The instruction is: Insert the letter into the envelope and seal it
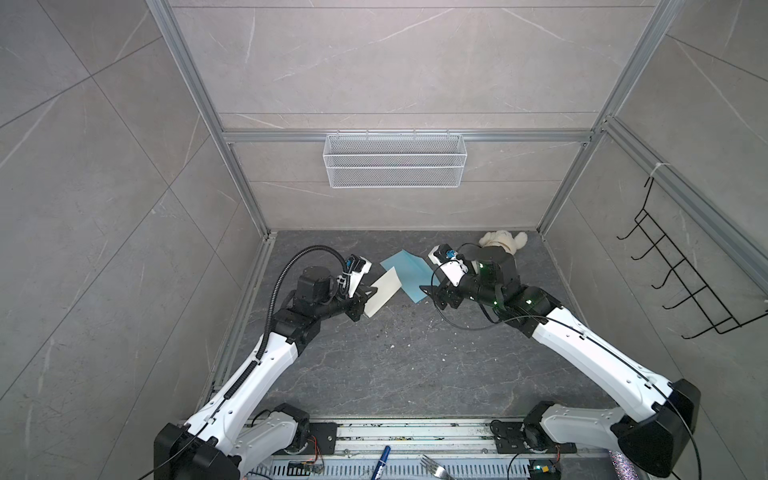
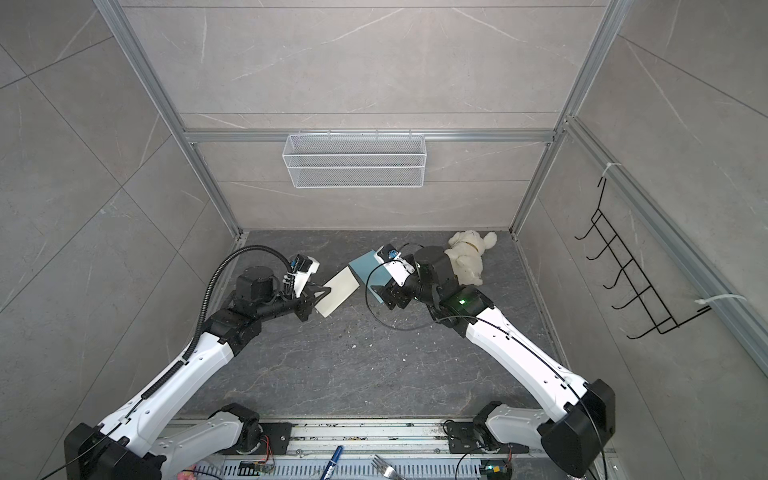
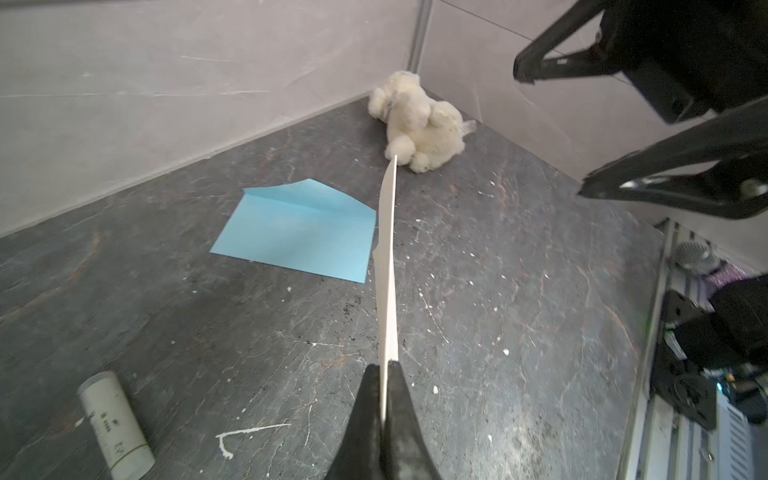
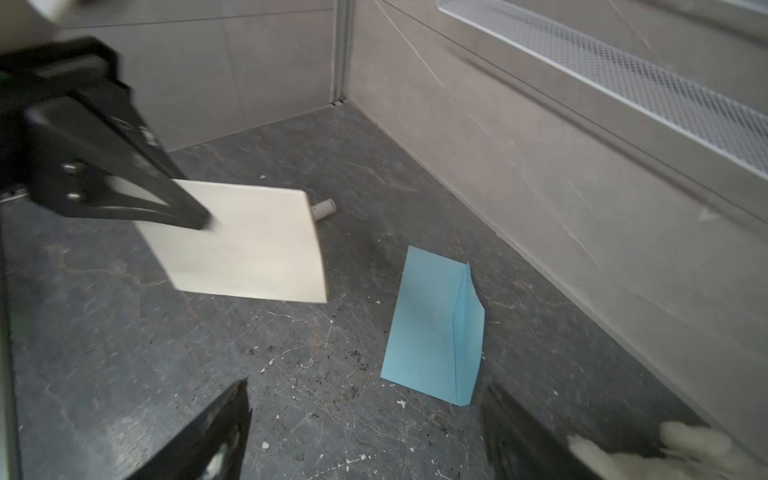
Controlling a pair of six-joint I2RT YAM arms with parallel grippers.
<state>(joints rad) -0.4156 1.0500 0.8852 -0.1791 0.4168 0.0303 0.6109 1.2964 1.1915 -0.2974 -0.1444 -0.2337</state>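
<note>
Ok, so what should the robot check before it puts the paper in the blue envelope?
1. Letter held: ok, the left gripper is shut on its edge, in the air.
2. Right gripper free: ok, open and empty.
3. Envelope flap open: ok, it is lifted.
4. Envelope pinned down: not ok, nothing holds it.
5. Envelope gaping inside: cannot tell.
6. Plush toy clear of the envelope: ok.
</note>
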